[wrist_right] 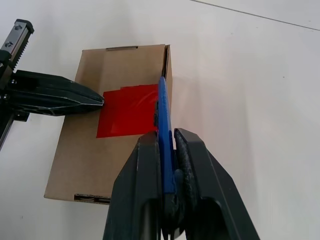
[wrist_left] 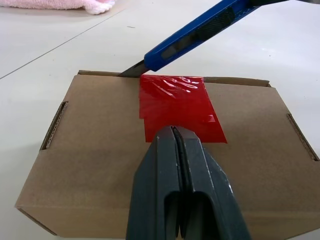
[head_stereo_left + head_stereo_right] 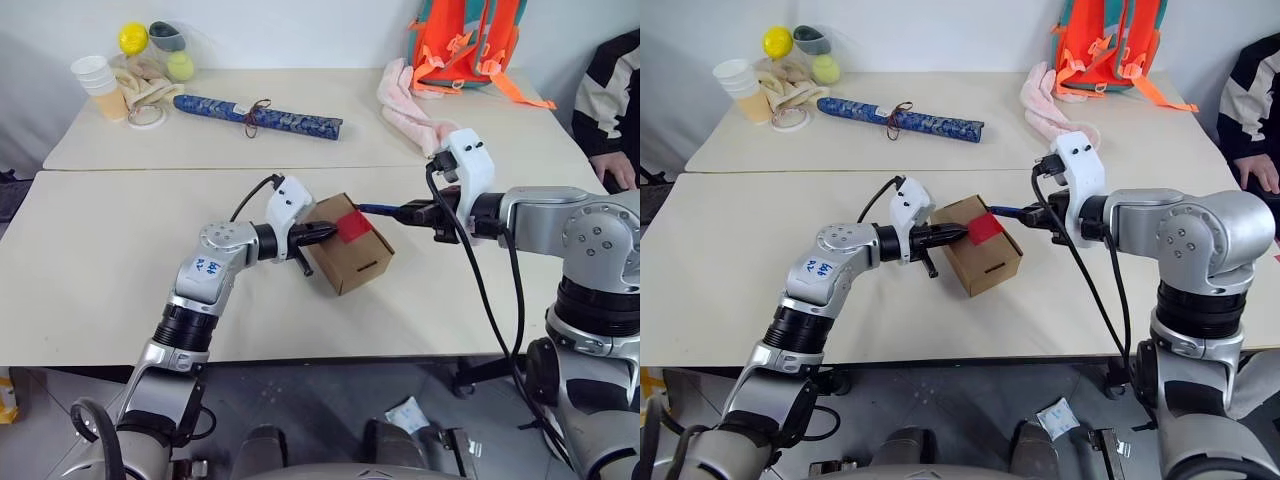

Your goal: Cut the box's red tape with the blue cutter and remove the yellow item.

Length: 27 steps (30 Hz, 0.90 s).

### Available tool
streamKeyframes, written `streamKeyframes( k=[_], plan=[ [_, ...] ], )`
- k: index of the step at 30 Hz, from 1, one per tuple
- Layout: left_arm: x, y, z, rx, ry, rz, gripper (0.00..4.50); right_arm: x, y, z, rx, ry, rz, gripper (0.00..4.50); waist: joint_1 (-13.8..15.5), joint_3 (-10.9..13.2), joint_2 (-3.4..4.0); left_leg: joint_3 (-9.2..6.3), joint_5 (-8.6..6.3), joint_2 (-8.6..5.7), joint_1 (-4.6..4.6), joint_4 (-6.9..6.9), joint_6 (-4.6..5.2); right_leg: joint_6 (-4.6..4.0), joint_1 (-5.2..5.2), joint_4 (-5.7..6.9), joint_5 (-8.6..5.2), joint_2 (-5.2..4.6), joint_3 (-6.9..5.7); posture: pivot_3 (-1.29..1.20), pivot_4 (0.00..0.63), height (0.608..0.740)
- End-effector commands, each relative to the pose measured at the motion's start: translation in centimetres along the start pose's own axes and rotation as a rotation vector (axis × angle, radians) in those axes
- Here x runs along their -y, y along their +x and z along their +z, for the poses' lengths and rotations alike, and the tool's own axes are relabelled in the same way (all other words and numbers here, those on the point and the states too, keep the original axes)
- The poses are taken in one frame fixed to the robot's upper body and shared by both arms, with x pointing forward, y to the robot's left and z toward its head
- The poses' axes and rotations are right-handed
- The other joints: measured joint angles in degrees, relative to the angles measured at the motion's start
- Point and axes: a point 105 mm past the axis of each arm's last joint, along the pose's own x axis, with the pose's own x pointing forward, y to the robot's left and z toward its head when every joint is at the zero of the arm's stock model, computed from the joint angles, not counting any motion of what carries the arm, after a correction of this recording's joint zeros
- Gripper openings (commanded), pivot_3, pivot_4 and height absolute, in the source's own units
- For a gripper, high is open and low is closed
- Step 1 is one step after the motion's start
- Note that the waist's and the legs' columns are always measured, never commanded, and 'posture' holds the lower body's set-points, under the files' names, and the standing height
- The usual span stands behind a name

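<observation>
1. The box (image 3: 348, 256) sits on the near desk (image 3: 100, 260), in the middle, turned at an angle, lid up and closed.
2. The red tape (image 2: 177, 107) lies across the lid and reaches its far edge.
3. The left gripper (image 3: 327, 233) comes in from the left with its fingers pressed together, holding nothing; the tips rest on the lid at the near edge of the tape.
4. The right gripper (image 1: 167, 150) reaches in from the right, clamped narrowly on the blue cutter (image 2: 200, 32). The blade tip touches the far edge of the lid, right at the tape's border.
5. On the far desk (image 3: 970, 95) lies a long patterned blue roll (image 3: 258, 114) tied with string, well away from the box.
6. Paper cups (image 3: 98, 82), a yellow ball (image 3: 133, 38) and a tape ring (image 3: 147, 117) crowd the far left corner.
7. A pink cloth (image 3: 408, 100) and an orange backpack (image 3: 466, 40) stand at the far right.
8. A person's hand (image 3: 615, 170) rests at the right edge.
</observation>
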Motion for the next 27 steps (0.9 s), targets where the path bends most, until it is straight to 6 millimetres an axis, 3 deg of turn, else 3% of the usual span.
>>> streamKeyframes(
  k=[1, 11, 27],
  plan=[
    [0.3, 0.2, -2.5, -0.089, -0.063, -0.011, 0.0, -0.6, -0.6, 0.3, 0.004, -0.042, 0.019, 0.14, 0.01, 0.0, 0.0, 0.0, 0.0, 0.0, 0.0, 0.0, 0.0, 0.0, 0.0, 0.0, 0.0, 0.0, 0.0, 0.0, 0.15, 0.74],
    [0.9, 1.2, -3.8, -0.238, 0.007, -0.046, 0.0, -2.0, -0.1, 0.4, -0.08, -0.065, 0.107, 0.14, 0.03, 0.0, 0.0, 0.0, 0.0, 0.0, 0.03, -0.01, 0.0, 0.0, 0.03, -0.01, 0.0, 0.0, 0.0, 0.0, 0.15, 0.74],
    [1.5, 1.8, -4.3, -0.237, -0.005, -0.038, 0.0, -0.7, -1.1, -0.1, -0.24, -0.075, 0.073, 0.14, 0.72, -0.03, -0.02, 0.0, -0.01, 0.0, 0.06, 0.01, 0.01, 0.0, 0.1, -0.08, 0.0, -0.01, 0.0, 0.0, 0.15, 0.74]
  ],
)
